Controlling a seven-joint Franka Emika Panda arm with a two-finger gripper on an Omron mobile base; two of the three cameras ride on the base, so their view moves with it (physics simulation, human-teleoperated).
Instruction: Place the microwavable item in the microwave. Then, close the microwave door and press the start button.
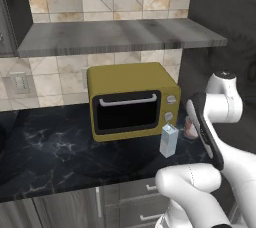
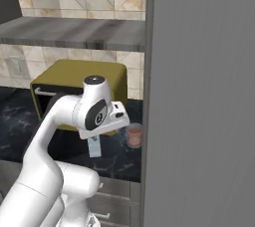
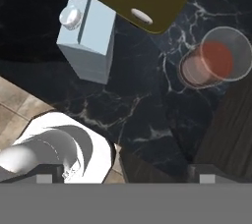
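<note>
Cup: the cup (image 3: 214, 65) stands upright on the counter (image 3: 142, 105), near its right edge.
Claw: the gripper (image 3: 125, 176), released, hangs above; cup lies up-right in hand view.

Behind the gripper, a glossy white arm (image 2: 50, 136) of rounded, bulbous segments — dark joint bands, a black-capped wrist (image 2: 94, 80), a dark stripe.
</note>
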